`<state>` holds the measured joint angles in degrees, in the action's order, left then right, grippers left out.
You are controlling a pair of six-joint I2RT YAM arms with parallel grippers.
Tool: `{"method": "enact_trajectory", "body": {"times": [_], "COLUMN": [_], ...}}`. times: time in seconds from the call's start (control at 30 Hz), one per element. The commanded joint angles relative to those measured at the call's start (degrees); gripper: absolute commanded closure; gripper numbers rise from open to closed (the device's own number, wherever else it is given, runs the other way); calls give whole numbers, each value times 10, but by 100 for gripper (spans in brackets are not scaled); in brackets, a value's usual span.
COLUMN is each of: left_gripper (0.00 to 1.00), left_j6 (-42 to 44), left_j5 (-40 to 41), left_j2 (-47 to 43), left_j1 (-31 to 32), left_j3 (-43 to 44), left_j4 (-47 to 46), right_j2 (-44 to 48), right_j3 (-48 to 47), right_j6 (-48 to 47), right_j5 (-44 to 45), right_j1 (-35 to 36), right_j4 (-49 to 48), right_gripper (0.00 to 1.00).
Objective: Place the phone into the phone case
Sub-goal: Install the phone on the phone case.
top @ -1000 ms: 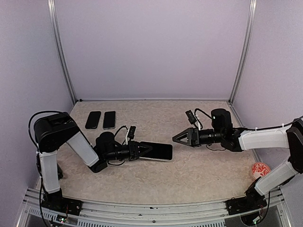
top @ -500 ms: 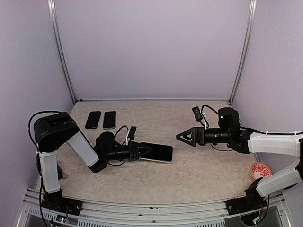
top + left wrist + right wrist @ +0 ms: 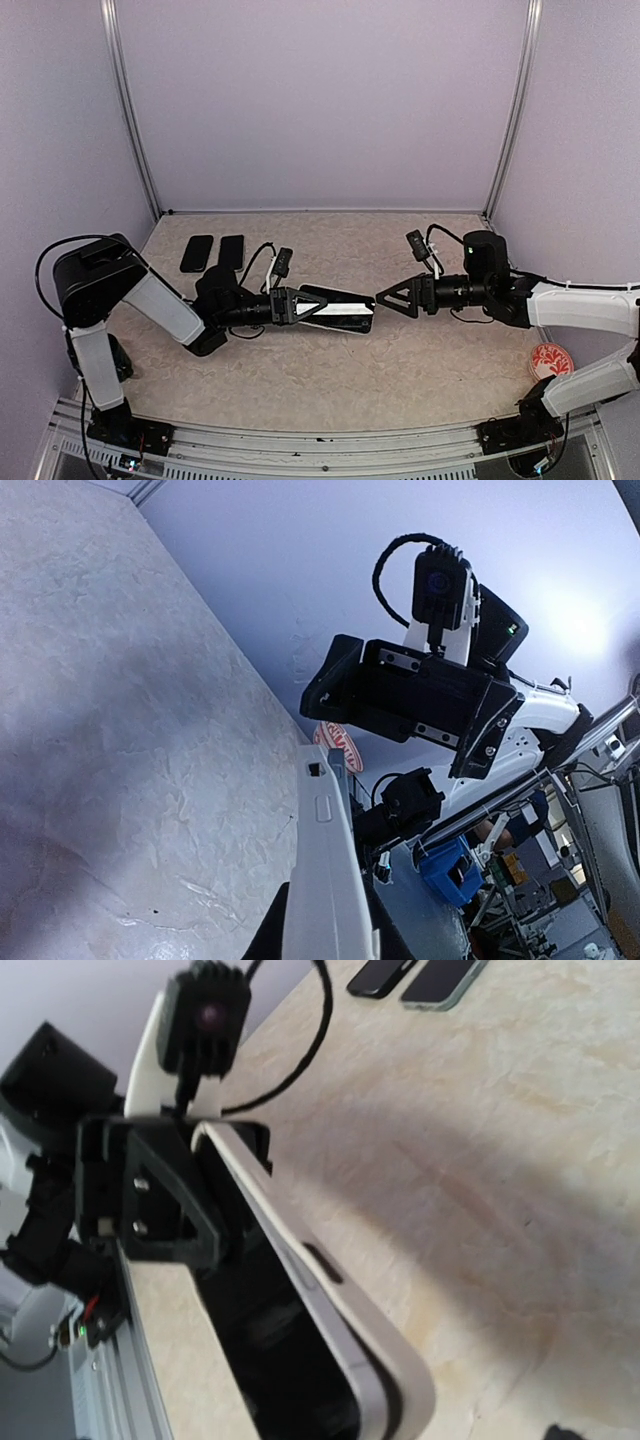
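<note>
Pale lilac walls [image 3: 320, 100] with metal corner posts [image 3: 132, 110] around a beige mottled tabletop [image 3: 330, 370].

The top external view looks down from high behind the arm bases [image 3: 125, 430] over the whole worktop [image 3: 420, 370], the phone [image 3: 340, 312] central. The left wrist view sights closely along the phone toward the right gripper [image 3: 410, 695]; the right wrist view faces back along it toward the left gripper [image 3: 200, 1175]. All share the phone.

White arm shells [image 3: 165, 305], black joints [image 3: 95, 275] and fingers [image 3: 383, 297] (looped cables [image 3: 322, 1030])
</note>
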<state>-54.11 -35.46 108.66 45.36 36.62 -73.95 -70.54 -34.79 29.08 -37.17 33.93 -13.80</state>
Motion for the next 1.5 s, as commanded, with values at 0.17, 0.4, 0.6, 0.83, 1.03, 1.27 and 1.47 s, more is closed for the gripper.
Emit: {"method": "enact_trajectory", "body": {"times": [0.17,0.4,0.6,0.83,1.03,1.27,1.47], "left_gripper": [86,86,86,90,93,93,93], "left_j6": [67,101,128,158,195,203,200], "left_j5": [-72,-122,-138,-160,-184,-215,-223], "left_j2": [-41,-56,-75,-90,-103,-109,-119], "left_j1": [9,10,8,5,-3,-10,-17], "left_j3": [52,77,92,111,134,145,141], "left_j4": [33,75,112,165,234,258,256], "right_j2": [3,18,34,8,-5,-15,-15], "right_j3": [-14,-11,-10,-10,-15,-15,-7], "right_j6": [-62,-96,-109,-113,-123,-126,-115], "right_j5": [-98,-167,-171,-166,-178,-205,-222], "right_j1": [-5,-5,-5,8,35,41,48], "right_j4": [16,24,45,53,52,42,19], "right_gripper": [8,11,12,13,14,34,44]}}
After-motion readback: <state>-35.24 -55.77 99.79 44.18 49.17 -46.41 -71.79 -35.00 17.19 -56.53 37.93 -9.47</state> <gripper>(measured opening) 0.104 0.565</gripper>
